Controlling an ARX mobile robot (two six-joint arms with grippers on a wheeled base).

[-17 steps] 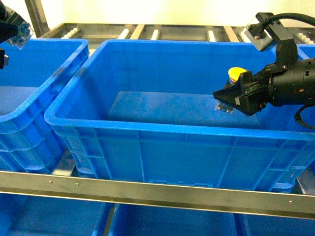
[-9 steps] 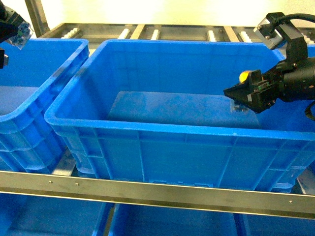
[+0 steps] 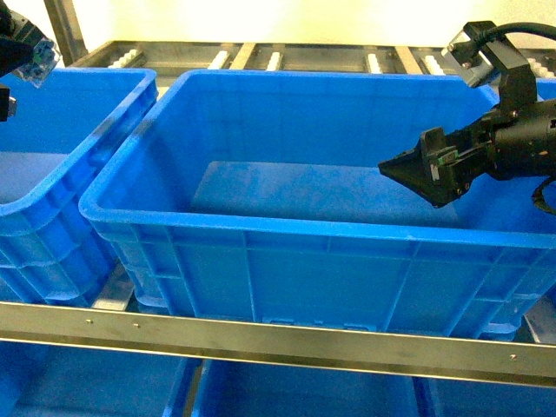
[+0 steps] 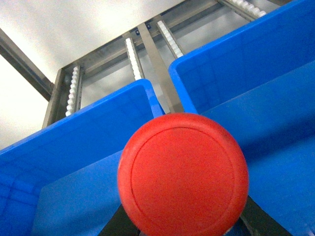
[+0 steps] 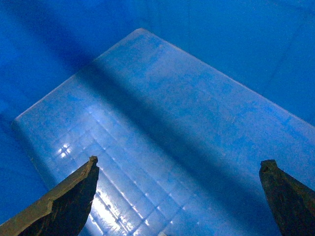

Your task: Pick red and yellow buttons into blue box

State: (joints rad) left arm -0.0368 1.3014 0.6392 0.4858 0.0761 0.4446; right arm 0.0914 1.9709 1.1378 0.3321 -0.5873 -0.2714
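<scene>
Steel roller rack (image 3: 261, 59) behind blue boxes. Head view: right end effector (image 3: 391, 169) over the middle box (image 3: 287, 234), nothing visible in it; the left sits far left, barely seen. Left wrist: red button (image 4: 183, 173) held in the left end effector; carry it across the shared rims. Right wrist: fingers (image 5: 64, 201) wide, bare floor; yellow button unseen.

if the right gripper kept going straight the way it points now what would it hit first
Most likely the bare floor of the blue box. The right gripper has its fingers spread open with only that floor ahead and nothing between them, though how far off it lies is unclear.
</scene>
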